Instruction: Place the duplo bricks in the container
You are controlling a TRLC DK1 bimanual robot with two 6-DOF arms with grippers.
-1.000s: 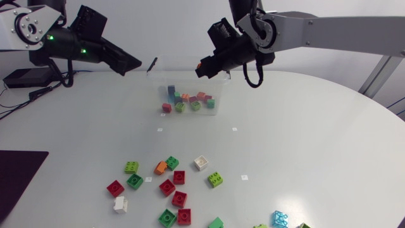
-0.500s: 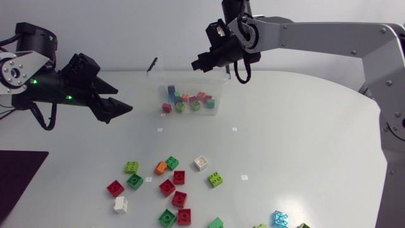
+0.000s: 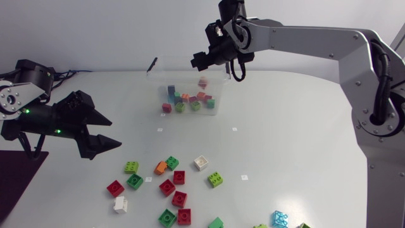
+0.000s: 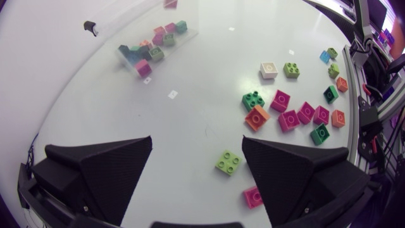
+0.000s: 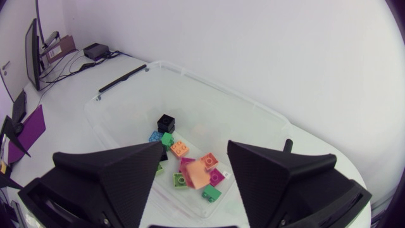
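The right pincer [image 3: 201,62] hangs over the clear container [image 3: 218,101]. Its two fingers are spread wide with nothing held between them. Directly under it, a salmon brick [image 5: 197,173] shows clear of both fingers and above the heap in the container. It looks free of any grip. The container stands at twelve o'clock on the white counter [image 3: 297,139], with roughly a dozen small bricks on its floor.

The left pincer [image 3: 106,132] sits at nine o'clock, low over the counter. Its fingers are wide apart and empty, aimed towards four o'clock. The brick nearest to it is a lime brick [image 3: 131,167]. Beyond that, at six o'clock, lie the loose bricks [image 3: 167,187] in red, green, white and orange, mostly studs down and well apart from the container.

The right arm appears to be at the end of a drop, while the left seems to be lining up a pick. That pick probably calls for lowering the left pincer over the lime brick, with one finger on each flat side. It would then close firmly and carry the brick to twelve o'clock. Many bricks remain.
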